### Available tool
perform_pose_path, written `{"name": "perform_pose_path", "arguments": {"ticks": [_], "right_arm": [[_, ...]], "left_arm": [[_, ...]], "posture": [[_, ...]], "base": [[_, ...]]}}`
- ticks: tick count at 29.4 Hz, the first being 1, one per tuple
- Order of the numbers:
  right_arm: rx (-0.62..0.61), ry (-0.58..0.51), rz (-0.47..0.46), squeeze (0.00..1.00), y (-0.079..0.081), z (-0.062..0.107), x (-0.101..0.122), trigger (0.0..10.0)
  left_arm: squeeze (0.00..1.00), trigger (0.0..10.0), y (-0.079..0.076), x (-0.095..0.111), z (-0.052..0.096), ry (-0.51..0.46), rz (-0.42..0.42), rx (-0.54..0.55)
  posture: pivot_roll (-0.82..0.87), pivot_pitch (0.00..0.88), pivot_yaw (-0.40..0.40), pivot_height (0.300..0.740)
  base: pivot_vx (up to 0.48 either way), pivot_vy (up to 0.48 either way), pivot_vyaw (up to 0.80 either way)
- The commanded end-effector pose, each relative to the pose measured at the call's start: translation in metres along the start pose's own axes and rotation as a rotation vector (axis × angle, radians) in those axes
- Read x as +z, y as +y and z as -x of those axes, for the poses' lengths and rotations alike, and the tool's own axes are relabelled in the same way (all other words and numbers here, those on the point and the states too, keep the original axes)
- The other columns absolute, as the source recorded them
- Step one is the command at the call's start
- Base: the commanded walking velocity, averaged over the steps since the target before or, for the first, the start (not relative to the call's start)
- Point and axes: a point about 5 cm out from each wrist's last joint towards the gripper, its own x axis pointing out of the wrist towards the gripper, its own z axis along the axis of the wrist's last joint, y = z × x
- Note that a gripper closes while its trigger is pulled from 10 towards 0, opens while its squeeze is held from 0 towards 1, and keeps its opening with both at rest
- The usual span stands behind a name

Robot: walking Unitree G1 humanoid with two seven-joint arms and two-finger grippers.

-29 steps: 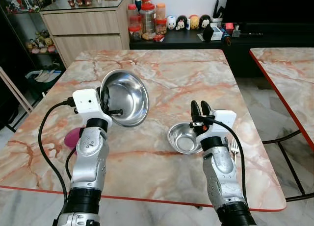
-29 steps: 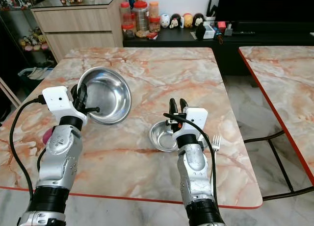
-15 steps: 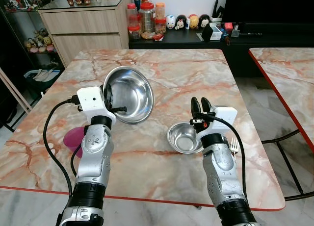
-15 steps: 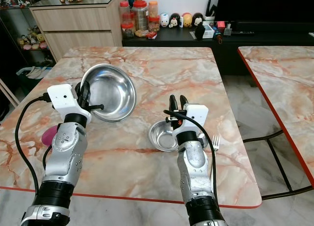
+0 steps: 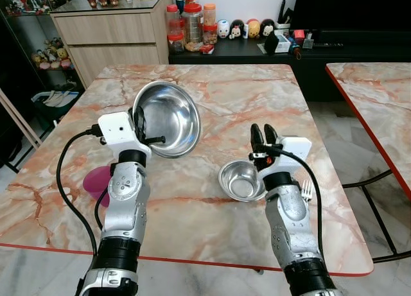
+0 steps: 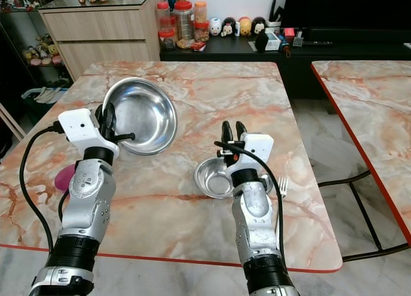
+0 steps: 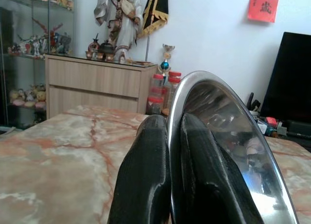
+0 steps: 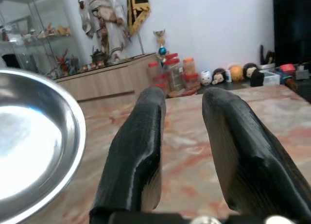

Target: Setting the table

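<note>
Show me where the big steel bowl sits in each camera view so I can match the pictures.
Left eye view: big steel bowl, upper left of centre, tilted, rim pinched by the left gripper.
Right eye view: upper left, same grip.
Left wrist view: its rim runs up between the two black fingers, bowl beside them.
Right wrist view: at one edge, beside the open right gripper.
Shared landmark: red-lidded jars on the dark cabinet.
</note>
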Motion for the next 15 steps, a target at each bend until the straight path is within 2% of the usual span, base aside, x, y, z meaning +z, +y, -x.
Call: {"name": "perform_pose_path", "arguments": {"ticks": [1, 8, 11, 15], "right_arm": [[-0.004, -0.031, 0.002, 0.0, 0.0, -0.004, 0.009, 10.0], [-0.026, -0.067, 0.024, 0.0, -0.003, -0.008, 0.021, 10.0], [-0.019, -0.13, 0.077, 0.0, -0.004, -0.015, 0.039, 10.0], [-0.028, -0.137, 0.068, 0.0, -0.006, -0.016, 0.042, 10.0]], "left_arm": [[0.0, 10.0, 0.0, 0.008, -0.004, -0.045, 0.007, 0.002], [0.0, 10.0, 0.002, 0.01, -0.002, -0.06, 0.0, 0.002], [0.0, 10.0, 0.004, 0.011, -0.001, -0.072, -0.001, 0.01], [0.0, 10.0, 0.005, 0.011, 0.0, -0.073, -0.002, 0.009]], "posture": [[-0.03, 0.0, 0.023, 0.74], [-0.03, 0.0, 0.017, 0.74], [-0.03, 0.0, 0.017, 0.74], [-0.03, 0.0, 0.018, 0.74]], "base": [[0.0, 0.0, 0.0], [0.0, 0.0, 0.0], [0.0, 0.0, 0.0], [0.0, 0.0, 0.0]]}}
